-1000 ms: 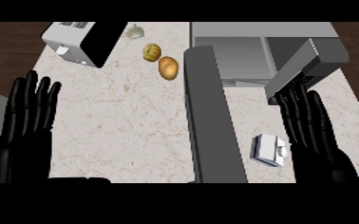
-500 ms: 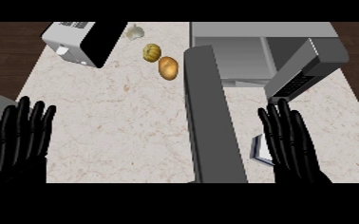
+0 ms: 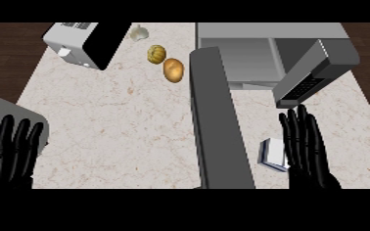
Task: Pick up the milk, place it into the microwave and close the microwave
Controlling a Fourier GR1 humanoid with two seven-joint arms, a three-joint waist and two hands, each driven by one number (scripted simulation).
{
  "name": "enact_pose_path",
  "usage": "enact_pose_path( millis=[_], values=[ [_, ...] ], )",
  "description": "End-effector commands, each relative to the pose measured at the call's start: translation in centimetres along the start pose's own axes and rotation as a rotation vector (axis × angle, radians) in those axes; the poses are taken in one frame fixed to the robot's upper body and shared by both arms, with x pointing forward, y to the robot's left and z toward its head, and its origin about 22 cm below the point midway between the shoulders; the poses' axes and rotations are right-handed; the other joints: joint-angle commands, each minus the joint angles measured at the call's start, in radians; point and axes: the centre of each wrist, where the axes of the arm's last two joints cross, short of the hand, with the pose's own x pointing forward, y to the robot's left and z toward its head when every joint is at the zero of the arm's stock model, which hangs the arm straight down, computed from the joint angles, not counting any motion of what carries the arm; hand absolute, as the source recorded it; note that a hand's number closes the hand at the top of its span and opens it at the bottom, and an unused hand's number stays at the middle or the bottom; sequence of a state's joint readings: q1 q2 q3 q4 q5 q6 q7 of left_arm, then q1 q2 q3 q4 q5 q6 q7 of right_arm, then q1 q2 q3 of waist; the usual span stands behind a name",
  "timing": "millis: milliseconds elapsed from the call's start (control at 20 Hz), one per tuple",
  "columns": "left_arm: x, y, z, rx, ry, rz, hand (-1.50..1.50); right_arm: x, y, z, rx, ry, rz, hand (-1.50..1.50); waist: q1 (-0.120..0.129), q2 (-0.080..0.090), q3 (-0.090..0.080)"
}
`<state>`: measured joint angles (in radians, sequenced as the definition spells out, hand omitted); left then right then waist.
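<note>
The milk (image 3: pixel 272 153) is a small white and blue carton lying on the counter at the lower right, between the microwave's open door (image 3: pixel 219 122) and my right hand (image 3: pixel 304 149). That hand is open with straight fingers pointing away from me, and it covers the carton's right edge. The microwave (image 3: pixel 253 54) stands at the back right with its cavity open; its door reaches toward me as a long grey slab. My left hand (image 3: pixel 18 150) is open at the lower left, far from the milk.
A white and black toaster (image 3: pixel 80 44) stands at the back left. Near it are a small pale garlic bulb (image 3: pixel 139 32) and two yellow-brown food items (image 3: pixel 157 54) (image 3: pixel 173 70). The door slab splits the marble counter (image 3: pixel 115 117).
My right hand has shifted down and left, onto the milk's right side. My left hand has sunk toward the lower edge. The milk has not moved.
</note>
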<state>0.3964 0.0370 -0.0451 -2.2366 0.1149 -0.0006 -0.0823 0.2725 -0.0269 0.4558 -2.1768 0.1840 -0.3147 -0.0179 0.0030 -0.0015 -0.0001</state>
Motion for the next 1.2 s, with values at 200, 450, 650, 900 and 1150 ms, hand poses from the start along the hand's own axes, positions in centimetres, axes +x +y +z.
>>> enact_pose_path(
  millis=[200, 450, 650, 900, 1150],
  values=[
    [0.4, 0.7, 3.5, -0.025, -0.001, -0.003, -1.5, -4.8, -0.7, 0.7, -0.086, 0.079, 0.01, -1.5, 0.006, -0.001, 0.0],
    [0.7, 1.2, 3.4, -0.004, 0.018, 0.002, -1.5, -6.8, -4.7, 1.1, -0.148, 0.097, 0.045, -1.5, 0.002, 0.0, 0.001],
    [0.2, 2.1, 3.9, 0.0, 0.023, -0.003, -1.5, -6.7, -6.8, 3.2, -0.159, 0.133, 0.073, -1.5, -0.002, -0.001, 0.0],
    [0.8, 1.5, 3.0, -0.004, -0.005, -0.013, -1.5, -10.0, -7.2, 4.1, -0.179, 0.127, 0.09, -1.5, -0.002, 0.0, 0.0],
    [-0.7, 1.4, 4.6, -0.013, -0.003, 0.013, -1.5, -12.6, -8.8, 6.8, -0.181, 0.169, 0.079, -1.5, 0.0, 0.0, 0.0]
  ],
)
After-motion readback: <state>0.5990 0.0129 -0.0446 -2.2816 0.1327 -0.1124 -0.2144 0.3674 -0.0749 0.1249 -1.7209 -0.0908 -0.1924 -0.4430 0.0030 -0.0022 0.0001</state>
